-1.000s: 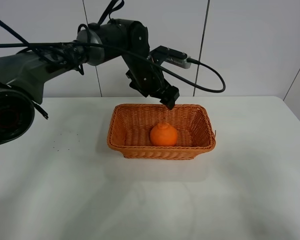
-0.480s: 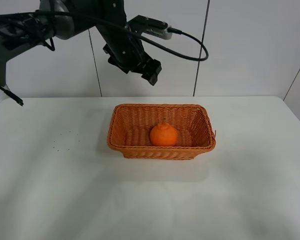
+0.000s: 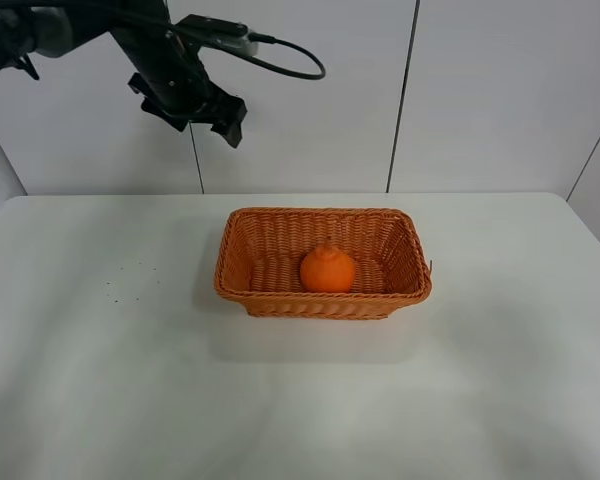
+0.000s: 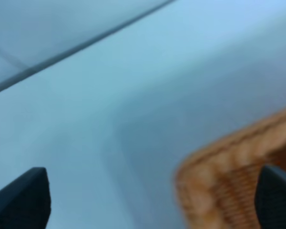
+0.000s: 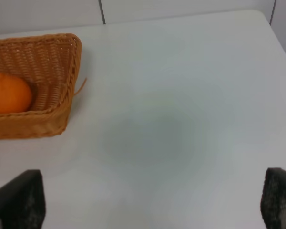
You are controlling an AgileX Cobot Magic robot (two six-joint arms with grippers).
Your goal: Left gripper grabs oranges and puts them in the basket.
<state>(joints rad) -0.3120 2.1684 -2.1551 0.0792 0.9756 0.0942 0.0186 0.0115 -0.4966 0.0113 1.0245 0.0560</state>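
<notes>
The orange (image 3: 327, 268) lies inside the wicker basket (image 3: 280, 300) at the table's middle, knobbed top up. My left gripper (image 3: 230, 120) hangs high above the table, up and to the left of the basket, clear of it. In the blurred left wrist view the left gripper (image 4: 150, 202) is open and empty, its fingertips (image 4: 24, 200) wide apart, with a corner of the basket (image 4: 229, 181) below. The right gripper (image 5: 148, 200) is open and empty over bare table, to the right of the basket (image 5: 47, 119), where the orange (image 5: 7, 93) shows.
The white table (image 3: 500, 380) spreads around the basket. A white panelled wall (image 3: 500, 90) stands behind it. The left arm's black cable (image 3: 290, 60) loops in the air near the wall.
My left gripper has risen from the basket's back rim and swung up and to the left. The orange and the basket have not moved.
</notes>
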